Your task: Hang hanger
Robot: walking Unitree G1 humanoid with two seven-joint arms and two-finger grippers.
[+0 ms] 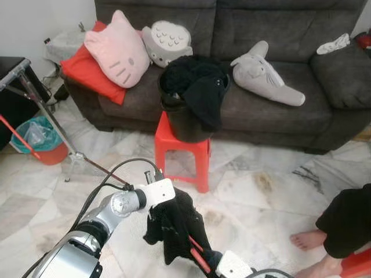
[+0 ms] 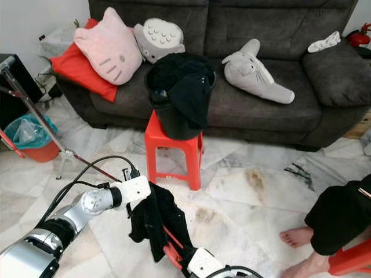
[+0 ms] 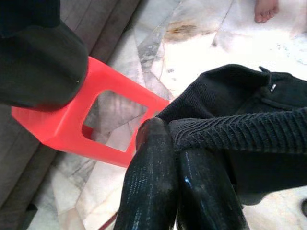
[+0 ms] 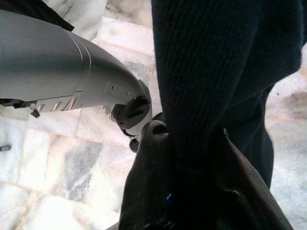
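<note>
The left gripper (image 3: 175, 143), fingers pinched together on a black knit garment (image 1: 174, 229), hangs low over pale marble floor (image 1: 255, 202). Straight ahead of it, near, stands a red plastic stool (image 1: 182, 152) carrying a black bucket (image 1: 186, 124) heaped with dark clothes that spill over the rim; a grey sofa (image 1: 278, 104) with cushions walls off everything beyond. Ahead and off to its left, a slanted metal stand leg (image 1: 55, 130) and a red bin (image 1: 43, 147) narrow the way. To its right the floor lies open as far as a seated person's bare foot (image 1: 307, 238). The right gripper (image 4: 184, 143) crowds in just below, wrapped in the same garment.
</note>
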